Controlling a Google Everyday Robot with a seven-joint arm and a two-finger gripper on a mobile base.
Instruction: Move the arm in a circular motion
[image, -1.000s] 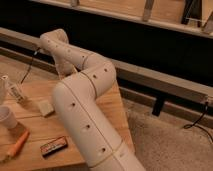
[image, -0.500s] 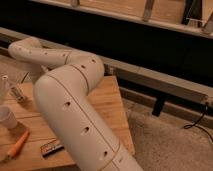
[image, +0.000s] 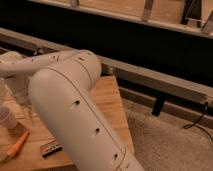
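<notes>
The arm (image: 75, 115) is a thick cream-white tube with small dark screw holes. It rises from the bottom middle of the camera view to a rounded elbow (image: 82, 62). From there a narrower segment (image: 30, 64) reaches left over the wooden table (image: 107, 107) and runs to the left edge. The gripper lies near that edge, in view.
On the table, left of the arm, stand a pale cup (image: 7, 119), an orange stick-like object (image: 18, 145) and a small dark packet (image: 50, 148). A dark wall with a metal rail (image: 160, 80) runs behind. A black cable (image: 196, 122) lies on the speckled floor at right.
The arm has swung left and nearer the camera. Its far segment dropped from pointing up-left to lying almost level, and its end has come near the left edge.
</notes>
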